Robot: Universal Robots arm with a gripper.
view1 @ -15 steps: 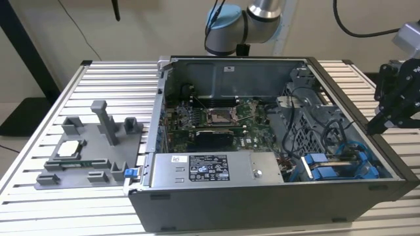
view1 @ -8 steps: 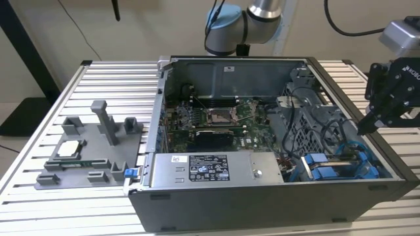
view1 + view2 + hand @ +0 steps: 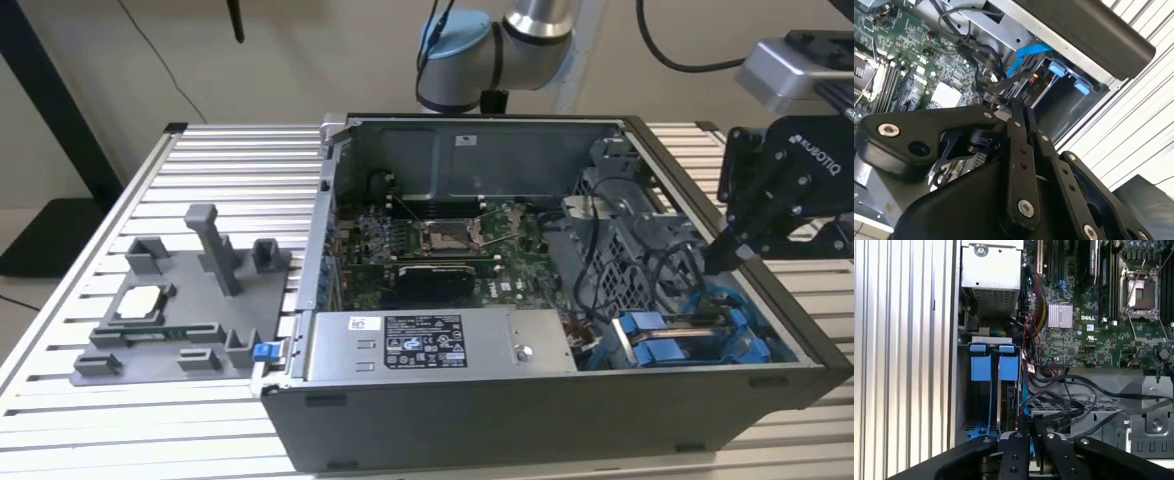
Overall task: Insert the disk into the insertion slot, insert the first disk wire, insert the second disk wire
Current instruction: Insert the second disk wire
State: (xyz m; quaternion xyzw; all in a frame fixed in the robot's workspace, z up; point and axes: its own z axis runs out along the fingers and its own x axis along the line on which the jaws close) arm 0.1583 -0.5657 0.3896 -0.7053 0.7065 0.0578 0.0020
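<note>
Gripper [image 3: 1035,423] jaws stood narrow, apparently pinching 1 black disk wire [image 3: 989,62] above the insertion slot [image 3: 961,390] at the case [image 3: 534,420] corner, placing its plug over the bay.

The disk [image 3: 690,343], in its bright blue carrier, sits inside the grey metal insertion slot [image 3: 986,340] at the exterior view's lower right, 2 blue tabs showing.

Matt black hand [image 3: 1022,110], blue plastic latches [image 3: 980,368], ribbed metal table [image 3: 120,425]
</note>
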